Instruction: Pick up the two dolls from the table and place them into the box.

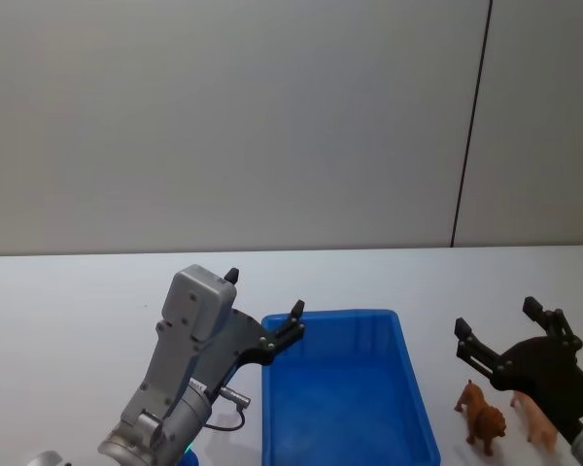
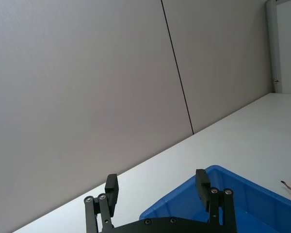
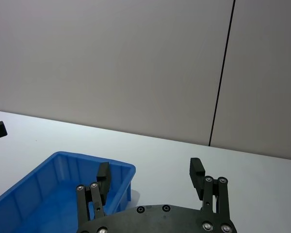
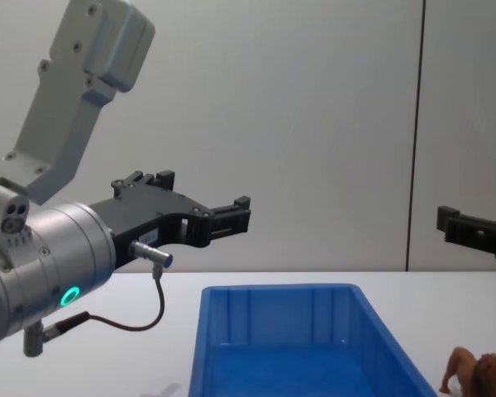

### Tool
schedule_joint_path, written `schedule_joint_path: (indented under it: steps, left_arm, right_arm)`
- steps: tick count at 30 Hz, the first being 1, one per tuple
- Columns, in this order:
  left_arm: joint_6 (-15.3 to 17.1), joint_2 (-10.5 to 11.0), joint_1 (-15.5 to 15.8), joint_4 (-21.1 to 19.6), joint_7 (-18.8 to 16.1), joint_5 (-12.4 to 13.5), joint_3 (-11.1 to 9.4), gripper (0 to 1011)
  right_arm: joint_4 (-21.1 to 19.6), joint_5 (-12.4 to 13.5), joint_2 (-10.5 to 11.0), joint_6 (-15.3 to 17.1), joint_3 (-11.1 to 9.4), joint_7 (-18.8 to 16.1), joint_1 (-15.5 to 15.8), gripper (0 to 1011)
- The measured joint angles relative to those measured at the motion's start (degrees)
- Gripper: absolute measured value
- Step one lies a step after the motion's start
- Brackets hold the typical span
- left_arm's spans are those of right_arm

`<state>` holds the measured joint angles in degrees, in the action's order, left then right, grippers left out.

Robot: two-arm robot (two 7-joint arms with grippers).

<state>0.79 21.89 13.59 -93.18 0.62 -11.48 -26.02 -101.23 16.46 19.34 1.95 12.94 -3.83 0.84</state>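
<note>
Head above, chest level, both on the box (image 1: 340, 388)

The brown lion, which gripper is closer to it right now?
Right. The right gripper hovers close above the lion, jaws open. The left gripper hangs at the box's far left corner, with the whole box between it and the lion.

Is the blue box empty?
Empty: the box shows bare blue floor; the lion and pink doll stand outside on the table.

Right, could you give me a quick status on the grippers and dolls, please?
Left gripper open, raised by box. Right gripper open, raised by lion and pink doll, both on table right of box. Nothing in the way.
</note>
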Motion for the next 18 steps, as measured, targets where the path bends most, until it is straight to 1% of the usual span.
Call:
schedule_joint_path:
  steps: [18]
  left_arm:
    - [0.0,0.0,0.0,0.0,0.0,0.0,0.0,1001]
  right_arm:
    - [0.0,0.0,0.0,0.0,0.0,0.0,0.0,1001]
